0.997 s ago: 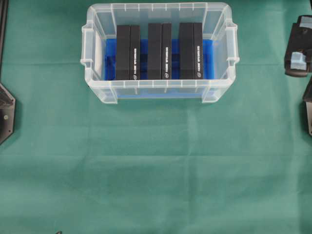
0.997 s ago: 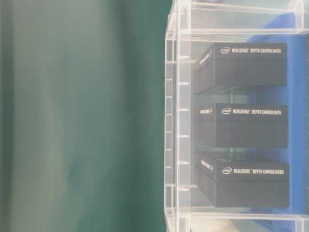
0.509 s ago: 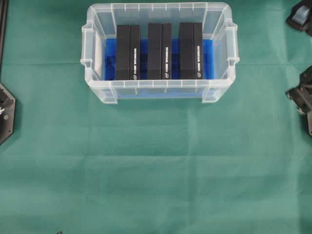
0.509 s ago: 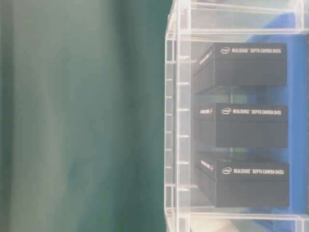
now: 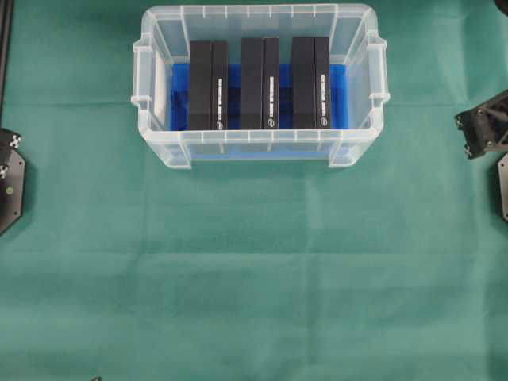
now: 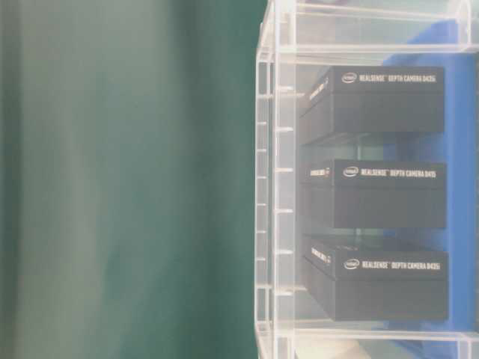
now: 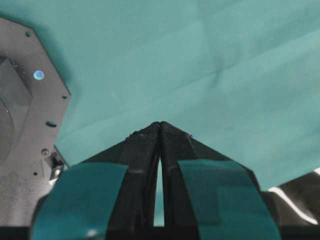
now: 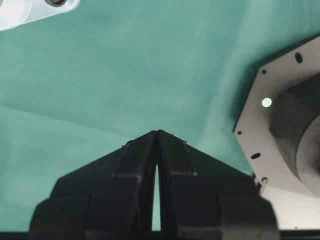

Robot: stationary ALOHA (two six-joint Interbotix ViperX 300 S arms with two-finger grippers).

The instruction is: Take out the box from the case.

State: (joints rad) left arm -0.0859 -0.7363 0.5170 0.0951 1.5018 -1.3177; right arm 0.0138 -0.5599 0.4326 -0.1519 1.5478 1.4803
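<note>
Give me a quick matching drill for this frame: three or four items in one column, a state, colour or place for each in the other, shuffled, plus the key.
Things:
1. case
2. boxes
3. cloth
4. left gripper

States:
A. green, spread over the table
B. shut, holding nothing
C. black, three side by side
D. clear plastic with a blue bottom

Pairs: 1-D, 2-C, 3-A, 4-B

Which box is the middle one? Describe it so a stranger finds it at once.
On the green cloth stands the clear plastic case with a blue floor. Three black boxes stand in a row inside. The middle box alone has a black box on each side of it.
</note>
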